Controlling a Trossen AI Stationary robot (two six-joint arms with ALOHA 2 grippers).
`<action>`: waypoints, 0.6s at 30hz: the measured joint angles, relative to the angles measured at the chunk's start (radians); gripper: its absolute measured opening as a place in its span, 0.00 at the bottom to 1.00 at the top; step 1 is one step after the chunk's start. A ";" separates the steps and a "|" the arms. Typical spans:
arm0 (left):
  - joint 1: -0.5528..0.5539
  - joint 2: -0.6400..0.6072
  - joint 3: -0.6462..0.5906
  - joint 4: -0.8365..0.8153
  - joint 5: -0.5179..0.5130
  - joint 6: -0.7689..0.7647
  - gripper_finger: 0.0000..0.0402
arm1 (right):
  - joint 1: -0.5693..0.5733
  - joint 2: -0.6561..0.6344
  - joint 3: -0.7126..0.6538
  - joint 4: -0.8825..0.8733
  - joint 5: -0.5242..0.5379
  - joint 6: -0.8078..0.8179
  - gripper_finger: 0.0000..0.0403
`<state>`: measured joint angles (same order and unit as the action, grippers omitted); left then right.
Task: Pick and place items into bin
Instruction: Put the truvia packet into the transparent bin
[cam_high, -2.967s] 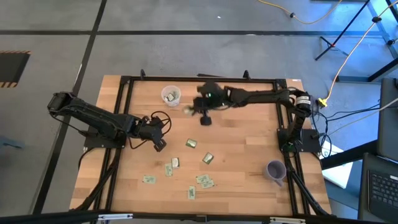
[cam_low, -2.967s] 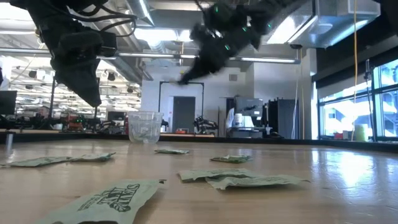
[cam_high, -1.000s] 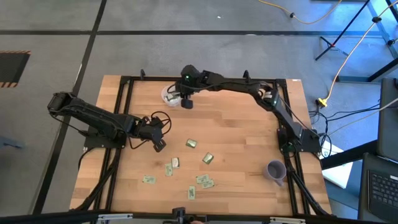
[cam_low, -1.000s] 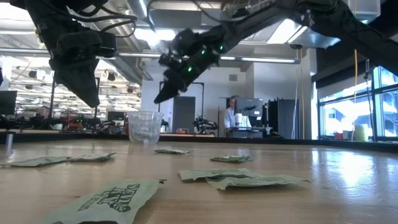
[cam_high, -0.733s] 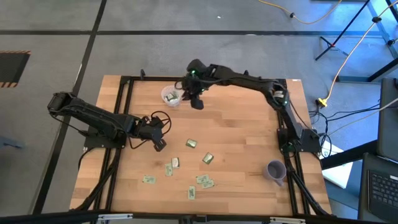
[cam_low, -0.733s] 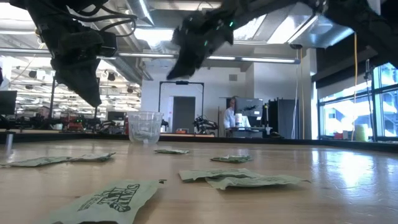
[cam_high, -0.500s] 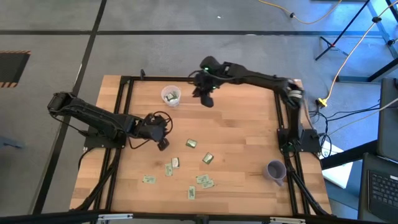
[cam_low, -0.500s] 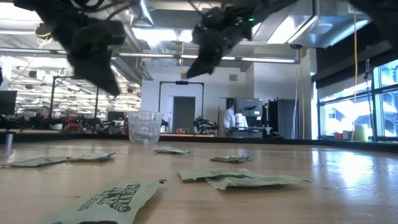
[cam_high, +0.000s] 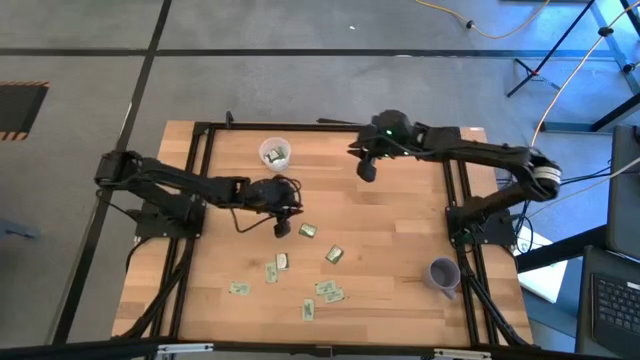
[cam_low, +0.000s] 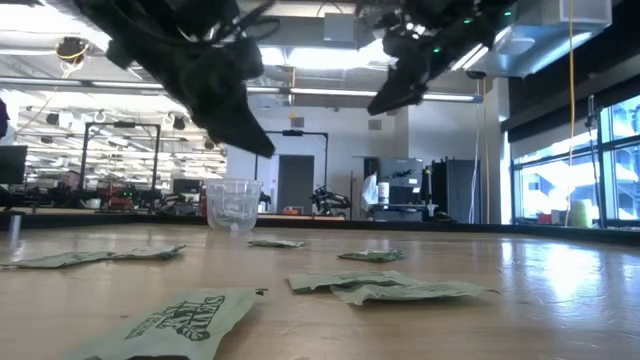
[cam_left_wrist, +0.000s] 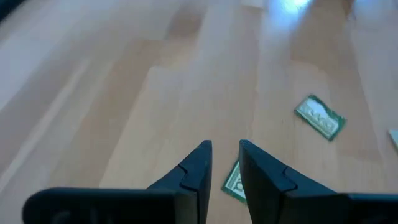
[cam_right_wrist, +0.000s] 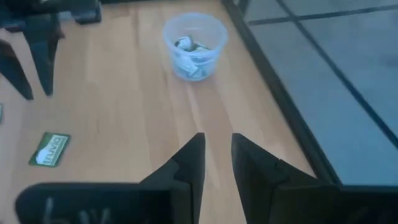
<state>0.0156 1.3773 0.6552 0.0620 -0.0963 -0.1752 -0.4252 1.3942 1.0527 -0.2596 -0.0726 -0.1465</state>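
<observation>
Several pale green and white packets lie flat on the near half of the wooden table. The clear cup stands near the far edge with a few packets inside; it also shows in the right wrist view. My left gripper hangs open and empty above the table, just left of one packet. Its fingers point down, with a packet partly hidden behind them. My right gripper is open and empty in the air, to the right of the cup.
A purple cup stands upright near the table's right near corner. A black frame rail runs round the table's edges. Bare wood lies between the two arms. The right wrist view shows the left arm's fingers and a packet.
My right gripper has moved from beside the cup toward the table's right along the far edge, staying in the air. My left gripper has swung to the right, toward the packets at the table's middle. The cup and the packets on the table have stayed where they were, but the packet my right gripper held is now in the cup.
</observation>
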 joint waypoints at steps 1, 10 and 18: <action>0.006 0.024 0.000 0.027 0.023 0.023 0.19 | 0.000 -0.024 -0.021 0.013 0.006 0.015 0.21; 0.012 0.169 0.000 0.076 0.115 0.096 0.19 | 0.000 -0.118 -0.157 0.064 0.032 0.111 0.21; -0.010 0.254 0.000 0.116 0.126 0.147 0.20 | 0.000 -0.110 -0.175 0.078 0.032 0.117 0.21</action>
<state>0.0059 1.6316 0.6556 0.1783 0.0294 -0.0286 -0.4248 1.2839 0.8776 -0.1820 -0.0406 -0.0299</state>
